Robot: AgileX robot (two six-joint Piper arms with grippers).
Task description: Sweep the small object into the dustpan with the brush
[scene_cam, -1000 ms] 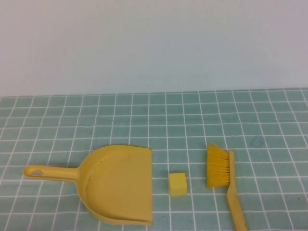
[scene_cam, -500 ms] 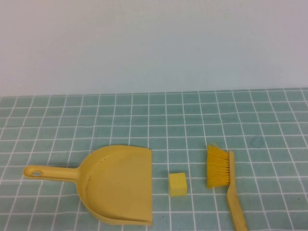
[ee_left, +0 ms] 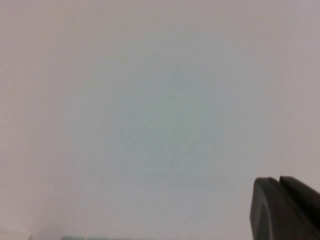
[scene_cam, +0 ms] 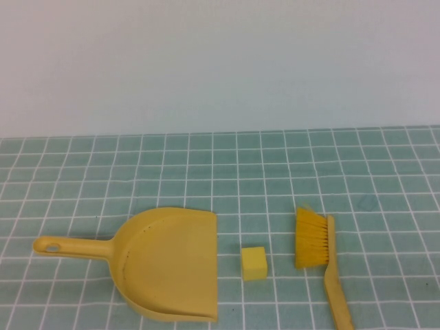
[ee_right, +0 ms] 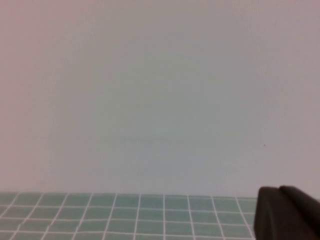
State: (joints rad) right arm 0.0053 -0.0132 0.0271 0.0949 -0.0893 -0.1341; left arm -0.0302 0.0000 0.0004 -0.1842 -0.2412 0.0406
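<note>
The small yellow cube (scene_cam: pixel 254 263) sits on the green tiled table (scene_cam: pixel 385 172) between the dustpan's (scene_cam: pixel 168 265) open mouth just to its left and the brush (scene_cam: pixel 320 258) to its right, whose handle runs toward the near edge, bristles facing the cube. Neither arm appears in the high view; judging by sides, the right arm is likelier nearer the brush. The left gripper (ee_left: pixel 285 210) and right gripper (ee_right: pixel 286 214) each show only a dark corner facing the wall, and both are closed and empty.
</note>
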